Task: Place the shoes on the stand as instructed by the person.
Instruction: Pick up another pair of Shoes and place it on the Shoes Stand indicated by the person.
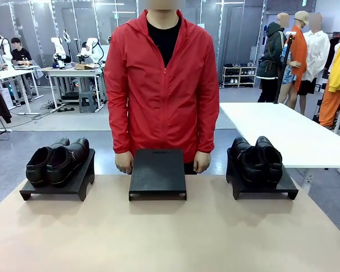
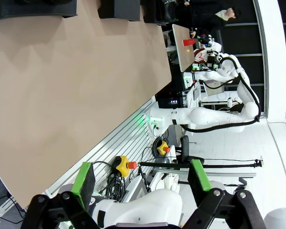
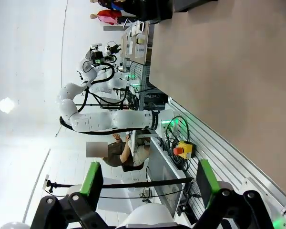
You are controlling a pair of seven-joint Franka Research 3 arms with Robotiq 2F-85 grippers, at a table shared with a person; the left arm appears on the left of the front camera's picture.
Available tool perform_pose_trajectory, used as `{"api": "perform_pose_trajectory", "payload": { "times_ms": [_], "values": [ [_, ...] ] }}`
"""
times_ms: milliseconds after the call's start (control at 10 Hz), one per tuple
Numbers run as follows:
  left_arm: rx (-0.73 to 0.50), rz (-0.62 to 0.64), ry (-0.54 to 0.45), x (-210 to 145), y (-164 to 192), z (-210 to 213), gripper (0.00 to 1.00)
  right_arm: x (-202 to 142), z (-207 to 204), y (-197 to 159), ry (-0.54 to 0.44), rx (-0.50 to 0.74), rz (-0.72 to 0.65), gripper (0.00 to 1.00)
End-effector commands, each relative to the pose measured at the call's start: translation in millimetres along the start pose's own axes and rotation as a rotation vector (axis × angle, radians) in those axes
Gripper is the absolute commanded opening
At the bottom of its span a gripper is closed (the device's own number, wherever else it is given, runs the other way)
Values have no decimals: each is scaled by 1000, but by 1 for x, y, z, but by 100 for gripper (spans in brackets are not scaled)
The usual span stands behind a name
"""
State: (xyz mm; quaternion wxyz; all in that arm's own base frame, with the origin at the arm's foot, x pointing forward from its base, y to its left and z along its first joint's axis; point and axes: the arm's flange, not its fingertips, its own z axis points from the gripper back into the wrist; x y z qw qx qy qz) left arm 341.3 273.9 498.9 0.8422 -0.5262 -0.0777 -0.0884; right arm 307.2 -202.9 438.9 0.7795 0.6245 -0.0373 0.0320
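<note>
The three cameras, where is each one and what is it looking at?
Front view: sits between the arms, looks across the table at the person behind three stands, the outer two with shoes.
Left wrist view: on the left arm, looks past the open left gripper along the table's edge.
Right wrist view: on the right arm, looks past the open right gripper along the table's edge.
All views share the tan table.

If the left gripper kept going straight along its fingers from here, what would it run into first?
Probably nothing on the table. The open left gripper points past the table edge, toward the robot's right arm and its base beyond. Depth is unclear, so whether it would actually reach that arm is uncertain.
</note>
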Motion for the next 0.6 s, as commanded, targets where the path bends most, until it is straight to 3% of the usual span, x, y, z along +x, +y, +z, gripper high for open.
{"api": "perform_pose_trajectory", "payload": {
  "times_ms": [0, 500],
  "values": [
    [-7, -17, 5, -3, -2, -2, 100, -2, 0, 4, 0, 2, 12, 100],
    [-7, -17, 5, -3, -2, -2, 100, -2, 0, 4, 0, 2, 12, 100]
  ]
}}
